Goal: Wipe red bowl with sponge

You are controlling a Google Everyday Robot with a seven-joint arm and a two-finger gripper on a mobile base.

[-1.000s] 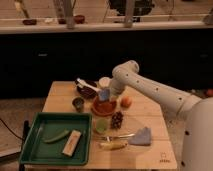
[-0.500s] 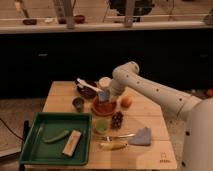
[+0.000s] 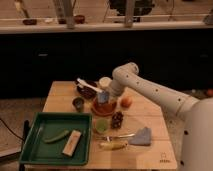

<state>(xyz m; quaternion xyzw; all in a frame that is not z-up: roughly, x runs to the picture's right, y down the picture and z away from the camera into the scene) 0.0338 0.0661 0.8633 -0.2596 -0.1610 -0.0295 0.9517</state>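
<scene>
Near edge of table: a yellowish piece of food (image 3: 114, 145) lies near the front, with a fork (image 3: 119, 136) just beyond it and a folded blue cloth (image 3: 142, 136) to the right.
Wooden table (image 3: 155, 152): light wood, carrying everything below.
Green tray (image 3: 35, 148): sits at the near left corner; it holds a green pod-shaped item (image 3: 56, 136) and, just right of it, a tan rectangular block (image 3: 72, 142) lying at an angle.
Green cup (image 3: 101, 125): stands just right of the tray; its contents cannot be made out.
Dark cluster (image 3: 117, 119): a bunch like grapes, just right of the green cup.
Small dark cup (image 3: 78, 103): stands left of the red bowl, beyond the tray; contents not visible.
Red bowl (image 3: 104, 106): near the middle of the table, with the sponge down inside it.
Sponge (image 3: 103, 96): blue, in the bowl, pinched at its top by the gripper.
Gripper (image 3: 105, 92): directly over the red bowl, fingers closed onto the sponge.
Orange fruit (image 3: 126, 102): just right of the bowl.
Dark bowl (image 3: 87, 91): farther back on the left, with a white-handled utensil (image 3: 84, 83) resting in it.
White container (image 3: 104, 82): far side, behind the gripper.
</scene>
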